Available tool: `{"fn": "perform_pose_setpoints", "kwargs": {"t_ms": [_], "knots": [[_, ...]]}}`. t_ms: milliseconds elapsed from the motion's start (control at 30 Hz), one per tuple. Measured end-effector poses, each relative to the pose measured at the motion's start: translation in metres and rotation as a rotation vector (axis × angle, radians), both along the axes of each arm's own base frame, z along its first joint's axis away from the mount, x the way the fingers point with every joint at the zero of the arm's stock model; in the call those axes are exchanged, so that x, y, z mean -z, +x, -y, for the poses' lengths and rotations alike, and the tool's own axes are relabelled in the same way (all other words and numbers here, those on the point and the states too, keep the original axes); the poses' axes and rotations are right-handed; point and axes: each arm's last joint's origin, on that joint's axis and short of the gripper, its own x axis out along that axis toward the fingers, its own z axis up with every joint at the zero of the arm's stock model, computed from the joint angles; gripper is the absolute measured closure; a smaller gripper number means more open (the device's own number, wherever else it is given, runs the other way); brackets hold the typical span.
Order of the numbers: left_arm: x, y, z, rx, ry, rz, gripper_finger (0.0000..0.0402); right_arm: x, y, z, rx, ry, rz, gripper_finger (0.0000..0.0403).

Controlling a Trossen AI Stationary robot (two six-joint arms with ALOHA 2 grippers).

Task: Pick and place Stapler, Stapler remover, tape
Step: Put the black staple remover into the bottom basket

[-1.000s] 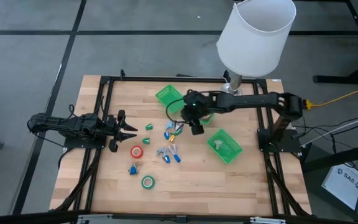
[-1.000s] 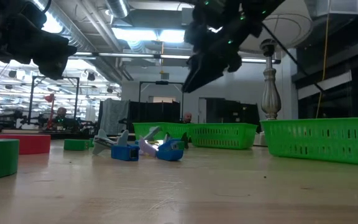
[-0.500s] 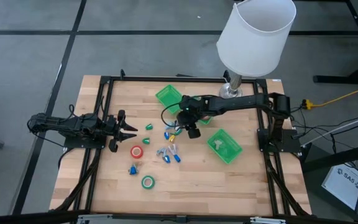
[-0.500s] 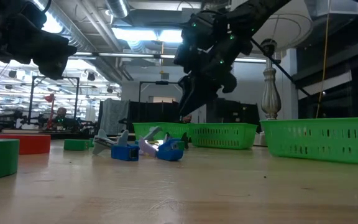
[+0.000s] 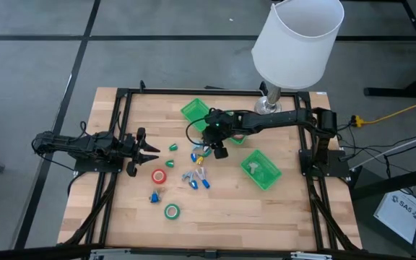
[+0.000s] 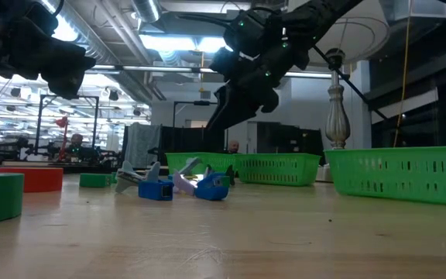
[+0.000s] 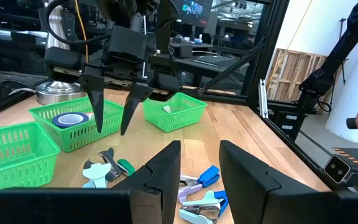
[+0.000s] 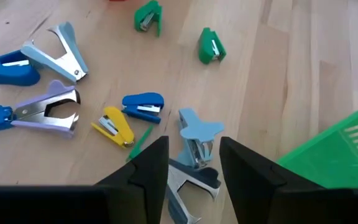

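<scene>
Hovering over scattered staple removers (image 8: 194, 140), right gripper (image 8: 193, 163) jaws parted, empty; left gripper (image 5: 150, 151) likewise.

The table (image 5: 266, 209) carries three baskets toward its far-right part: one basket (image 5: 195, 111) at 12 o'clock from the centre, a second (image 5: 238, 135) just beside it at its 4 o'clock, a third (image 5: 261, 170) nearer the right edge. A lamp (image 5: 298, 40) stands at the table's 1 o'clock corner. The right end effector (image 5: 218, 151) hangs over a cluster of staplers and staple removers (image 5: 198, 167) at the centre, between the first and third baskets. Tape rolls lie at 8 o'clock of that cluster: one (image 5: 159, 175) just beside it, another (image 5: 172, 211) nearer the front edge. The left end effector (image 5: 150, 150) sits at 9 o'clock, near the left edge.
</scene>
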Motion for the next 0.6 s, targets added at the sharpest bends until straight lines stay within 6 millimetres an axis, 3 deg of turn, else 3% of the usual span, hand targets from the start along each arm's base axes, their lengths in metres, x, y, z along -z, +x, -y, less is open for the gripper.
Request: {"fn": "perform_pose_setpoints", "kwargs": {"t_ms": [600], "knots": [[-0.0001,0.0000,0.0000,0.000,0.000,0.000,0.0295,0.0009,-0.0012,0.0012,-0.073,-0.069,-0.006,0.0255]]}}
